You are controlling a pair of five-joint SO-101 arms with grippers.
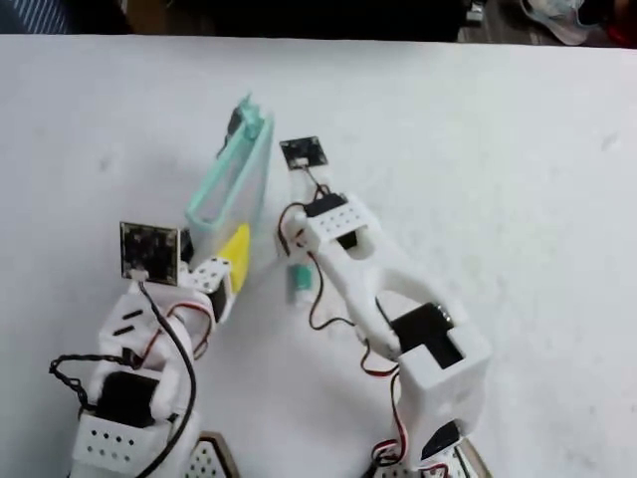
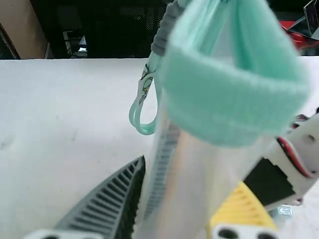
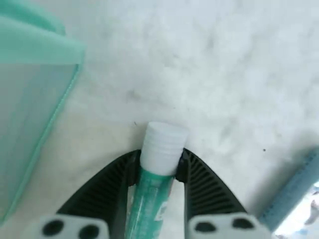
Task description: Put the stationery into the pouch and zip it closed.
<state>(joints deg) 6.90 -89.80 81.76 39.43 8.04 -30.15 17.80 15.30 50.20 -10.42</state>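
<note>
The pouch is clear plastic with mint-green trim and a strap loop, and it stands on edge at mid-table. My left gripper is shut on its near end. In the left wrist view the pouch sits between the grey finger and the yellow finger. Just right of the pouch, my right gripper is shut on a green glue stick. In the right wrist view the stick's white cap pokes out past the black fingertips, low over the table and beside the pouch.
A blue flat strip, possibly a ruler, lies on the white table near the right gripper. The table's far edge meets a dark background. The right arm's body crosses the near middle.
</note>
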